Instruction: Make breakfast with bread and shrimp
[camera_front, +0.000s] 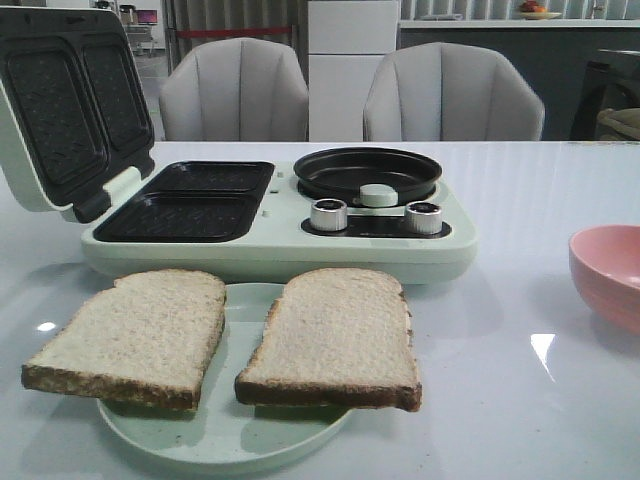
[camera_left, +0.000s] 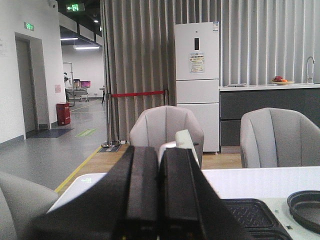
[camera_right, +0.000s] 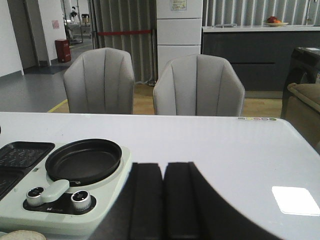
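Your left fingers (camera_left: 159, 200) are pressed together with nothing between them, raised above the surface (camera_front: 520, 200). Just past their tips stands the raised lid (camera_left: 182, 145) of the breakfast maker (camera_front: 280, 235), and beyond and to one side you can see its ridged sandwich plates (camera_left: 250, 212) and the edge of the round pan (camera_left: 305, 210).

Your right fingers (camera_right: 163, 200) are likewise closed on nothing, hovering over bare white surface. The round pan (camera_right: 84, 161) and the two knobs (camera_right: 81, 199) lie beside them, near but apart.

The bread (camera_front: 335, 340) is two slices lying flat side by side on a pale green plate (camera_front: 225, 440), in front of the breakfast maker; only a sliver of crust (camera_right: 22, 235) shows beside your right fingers. A pink bowl (camera_front: 610, 275) sits well apart at the right edge of the front view. You cannot see the shrimp in any view.
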